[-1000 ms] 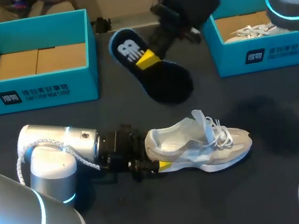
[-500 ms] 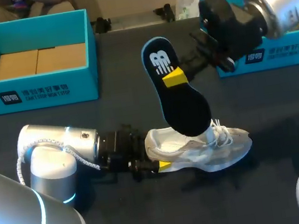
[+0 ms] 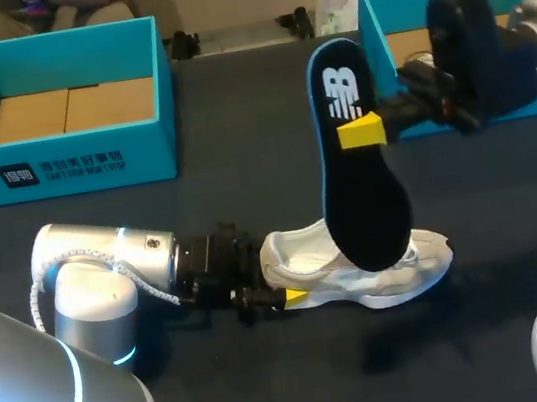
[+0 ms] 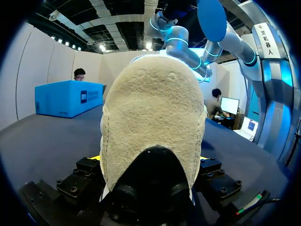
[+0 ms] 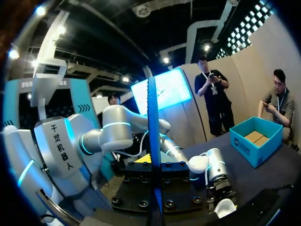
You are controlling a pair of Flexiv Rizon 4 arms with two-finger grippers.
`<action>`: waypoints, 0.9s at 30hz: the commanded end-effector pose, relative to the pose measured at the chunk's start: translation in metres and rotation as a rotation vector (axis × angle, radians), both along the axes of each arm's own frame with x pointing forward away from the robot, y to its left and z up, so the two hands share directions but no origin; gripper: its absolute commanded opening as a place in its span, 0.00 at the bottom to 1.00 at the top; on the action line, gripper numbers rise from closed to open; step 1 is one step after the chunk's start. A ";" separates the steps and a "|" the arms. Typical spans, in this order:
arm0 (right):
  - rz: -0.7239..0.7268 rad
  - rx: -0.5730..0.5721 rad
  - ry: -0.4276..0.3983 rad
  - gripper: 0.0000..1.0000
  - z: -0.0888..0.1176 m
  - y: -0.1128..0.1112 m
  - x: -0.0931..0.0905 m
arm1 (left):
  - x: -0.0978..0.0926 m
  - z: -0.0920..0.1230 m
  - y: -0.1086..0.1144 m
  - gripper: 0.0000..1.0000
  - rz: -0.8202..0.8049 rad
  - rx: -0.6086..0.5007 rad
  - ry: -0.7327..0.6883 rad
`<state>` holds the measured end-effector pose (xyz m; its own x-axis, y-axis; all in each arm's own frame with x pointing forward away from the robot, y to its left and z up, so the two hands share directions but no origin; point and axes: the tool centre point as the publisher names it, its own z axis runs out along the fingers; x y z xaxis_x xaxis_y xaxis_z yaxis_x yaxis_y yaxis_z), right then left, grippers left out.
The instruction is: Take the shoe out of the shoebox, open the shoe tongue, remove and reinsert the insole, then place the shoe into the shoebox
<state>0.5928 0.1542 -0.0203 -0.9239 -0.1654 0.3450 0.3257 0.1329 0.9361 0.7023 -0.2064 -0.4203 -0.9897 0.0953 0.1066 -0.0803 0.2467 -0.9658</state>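
A white and beige shoe (image 3: 380,270) stands on its sole on the dark table, toe to the right. My left gripper (image 3: 285,297) is shut on its heel; in the left wrist view the beige heel (image 4: 150,136) fills the space between the fingers. My right gripper (image 3: 363,132) is shut on the black, blue-rimmed insole (image 3: 356,178) and holds it nearly upright, heel end up. The insole's toe end hangs over the shoe's front half and hides its tongue. In the right wrist view the insole (image 5: 151,127) shows edge-on between the fingers, with the shoe (image 5: 225,207) far below.
An open teal shoebox (image 3: 70,155) with a cardboard floor stands at the back left. A second teal shoebox (image 3: 406,39) stands at the back right, partly hidden by my right arm (image 3: 491,67). My left arm (image 3: 106,266) lies low along the table.
My right arm has swung the insole from the back middle to the right and toward the shoe, turning it upright. The left arm and shoe stayed still.
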 end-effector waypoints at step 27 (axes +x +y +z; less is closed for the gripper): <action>-0.103 -0.035 0.055 0.00 0.016 -0.006 -0.029 | 0.000 0.000 -0.001 0.00 0.000 0.001 0.000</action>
